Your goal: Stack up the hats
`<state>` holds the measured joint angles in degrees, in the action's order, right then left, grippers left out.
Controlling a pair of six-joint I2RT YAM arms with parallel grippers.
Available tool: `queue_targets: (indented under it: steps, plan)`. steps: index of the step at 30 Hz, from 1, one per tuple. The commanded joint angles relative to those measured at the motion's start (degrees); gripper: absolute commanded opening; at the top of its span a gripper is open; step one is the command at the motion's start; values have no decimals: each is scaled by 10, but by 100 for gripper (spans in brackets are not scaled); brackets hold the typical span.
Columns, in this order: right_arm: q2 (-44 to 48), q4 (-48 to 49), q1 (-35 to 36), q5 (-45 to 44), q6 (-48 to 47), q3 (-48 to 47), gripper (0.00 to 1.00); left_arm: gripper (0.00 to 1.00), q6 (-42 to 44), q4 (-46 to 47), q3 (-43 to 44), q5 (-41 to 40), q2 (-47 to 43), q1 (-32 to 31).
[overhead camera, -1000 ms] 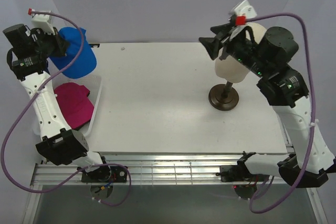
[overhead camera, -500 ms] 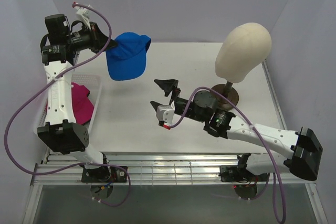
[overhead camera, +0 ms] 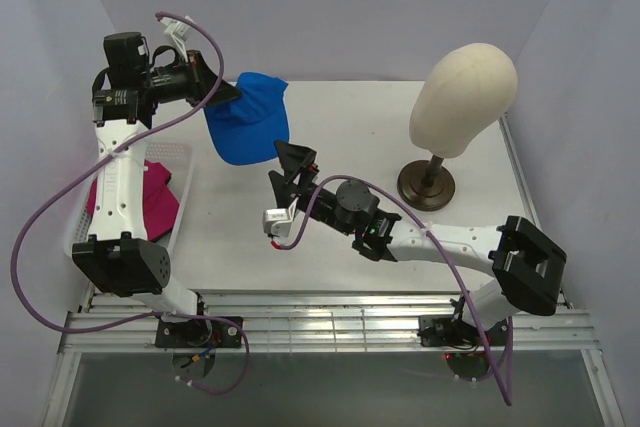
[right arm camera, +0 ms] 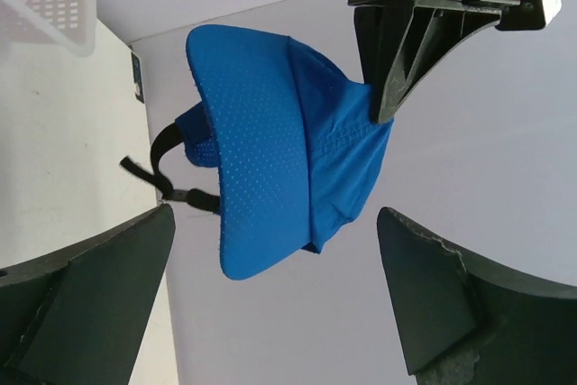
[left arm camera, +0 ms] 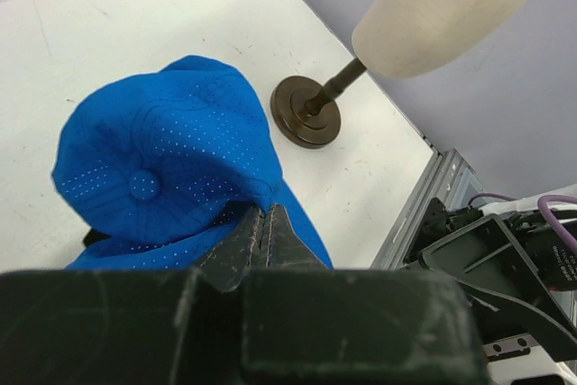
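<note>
— Where is the blue cap (overhead camera: 245,127) found?

— It is held up above the far left part of the table (overhead camera: 350,117). A fold of its fabric near the crown is pinched between the fingers of the left gripper (left arm camera: 263,224), which are pressed together on the cloth. The rest of the cap is left hanging below them, its strap dangling.

— And how is the right gripper (overhead camera: 288,172) set?

— Its fingers are spread wide and nothing is held. It is raised just beside the cap's lower edge; no contact can be made out. In the right wrist view the cap is seen beyond the gap between the two fingers, apart from both.

— What else is seen?

— A pink cap (overhead camera: 150,197) is seen lying in the white basket (overhead camera: 186,187) at the left edge. The mannequin head (overhead camera: 462,97) is stood at the far right, well apart from the blue cap.
</note>
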<state>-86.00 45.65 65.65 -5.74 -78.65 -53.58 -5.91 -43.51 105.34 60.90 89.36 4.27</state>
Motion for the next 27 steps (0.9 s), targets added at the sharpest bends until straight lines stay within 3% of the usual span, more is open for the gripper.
queue_targets:
  steps: [1,11,22,24,26,27]
  plan:
    - [6,68,5,-10,-35,-13,98,0,-2,6,13,11,-29,0]
    - [-88,110,2,-61,-51,-73,98,0,-16,14,7,33,-33,-1]
    - [-149,146,-17,-94,-45,-124,88,0,-18,15,-7,46,-38,-1]
    - [-158,160,-20,-105,-45,-132,82,0,-16,14,-14,44,-40,-1]
    - [-158,161,-21,-117,-39,-140,63,0,-8,14,-18,37,-44,0]
    - [-150,154,-21,-120,-33,-140,40,0,-3,11,-23,30,-44,-1]
